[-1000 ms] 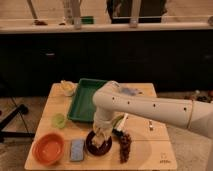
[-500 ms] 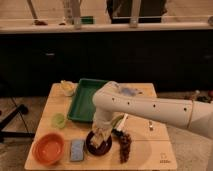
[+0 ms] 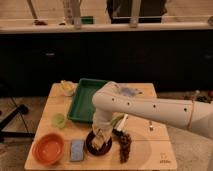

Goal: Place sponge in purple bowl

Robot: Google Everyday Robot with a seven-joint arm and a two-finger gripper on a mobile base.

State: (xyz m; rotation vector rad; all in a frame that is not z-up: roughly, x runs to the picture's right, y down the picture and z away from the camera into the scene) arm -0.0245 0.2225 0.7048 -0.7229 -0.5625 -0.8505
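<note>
The purple bowl [image 3: 95, 146] sits near the table's front edge, just right of a blue-grey pad. My gripper [image 3: 101, 136] hangs straight down from the white arm [image 3: 150, 107], right over the bowl and partly hiding it. A tan block, the sponge [image 3: 100, 138], shows at the gripper's tip, just above or inside the bowl's rim. I cannot tell whether it rests in the bowl.
An orange bowl [image 3: 48, 148] and the flat blue-grey pad [image 3: 77, 149] lie left of the purple bowl. A green tray [image 3: 86, 100] is behind it, with a pale green cup [image 3: 60, 120] and a yellowish dish [image 3: 66, 88] to the left. A dark bunch [image 3: 124, 145] lies to the right.
</note>
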